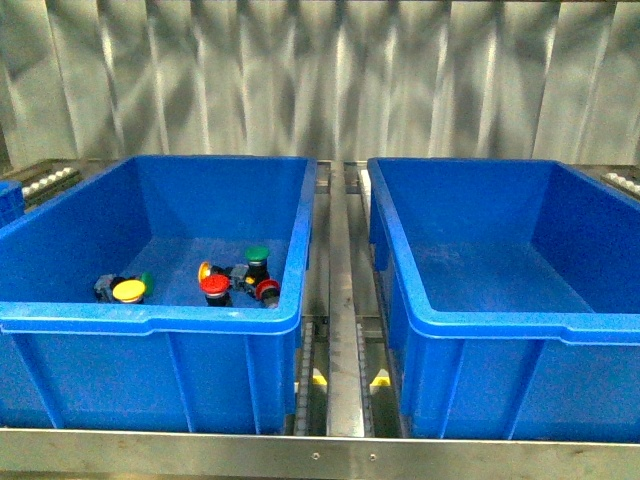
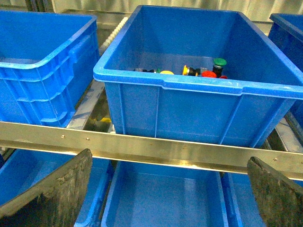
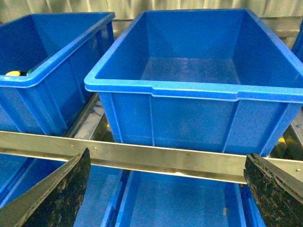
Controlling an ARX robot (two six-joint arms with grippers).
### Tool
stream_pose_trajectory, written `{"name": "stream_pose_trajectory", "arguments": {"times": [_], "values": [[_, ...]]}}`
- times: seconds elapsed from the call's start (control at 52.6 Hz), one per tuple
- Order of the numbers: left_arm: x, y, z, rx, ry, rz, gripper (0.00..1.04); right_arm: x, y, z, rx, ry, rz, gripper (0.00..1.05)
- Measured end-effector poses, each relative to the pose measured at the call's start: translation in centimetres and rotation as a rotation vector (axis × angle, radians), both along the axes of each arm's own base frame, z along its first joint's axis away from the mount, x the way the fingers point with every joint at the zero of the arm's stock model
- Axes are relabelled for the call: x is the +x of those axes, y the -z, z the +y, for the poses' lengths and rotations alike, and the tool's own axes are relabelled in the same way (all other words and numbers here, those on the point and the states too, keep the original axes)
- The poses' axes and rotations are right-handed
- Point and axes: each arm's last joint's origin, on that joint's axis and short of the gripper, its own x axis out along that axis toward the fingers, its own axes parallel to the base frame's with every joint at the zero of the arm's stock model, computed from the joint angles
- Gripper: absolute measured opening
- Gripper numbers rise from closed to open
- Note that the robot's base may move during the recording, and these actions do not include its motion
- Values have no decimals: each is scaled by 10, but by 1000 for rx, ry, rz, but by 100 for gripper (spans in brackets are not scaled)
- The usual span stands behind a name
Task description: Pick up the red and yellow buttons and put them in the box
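Left gripper (image 2: 168, 163): jaws spread wide with nothing between them. Its black fingers (image 2: 52, 194) sit in front of the left-hand box (image 1: 150, 320), lower than the steel rail (image 2: 156, 144) along that box's front.

Right gripper (image 3: 166, 161): also wide apart and holding nothing. It faces the right-hand box (image 1: 520, 325), which stands just beside the left-hand box with a metal track (image 1: 340, 300) between them.

All buttons lie on the floor of the left-hand box, toward its front wall:
- Yellow button (image 1: 129, 290): front-left of the box, cap up. A green-capped one (image 1: 147, 281) is right beside it; can't tell if they touch.
- Red button (image 1: 214, 284): front-right of the box, cap up.
- Second red button (image 1: 267, 290): just beside the first, nearer the box's right wall, tipped over.
- Yellow-orange cap (image 1: 204, 271): on its side, just behind the first red.
- Green button (image 1: 257, 254): upright, furthest from the box's front wall in that cluster.

Neither gripper touches a button or a box.
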Motion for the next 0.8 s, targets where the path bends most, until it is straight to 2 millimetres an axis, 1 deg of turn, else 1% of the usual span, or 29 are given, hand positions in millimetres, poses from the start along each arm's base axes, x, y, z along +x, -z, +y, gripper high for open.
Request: {"name": "stream_pose_trajectory", "arguments": {"times": [0.799], "values": [[0,0,0,0,0,0,97,0,0,0,0,0,0,98]]}}
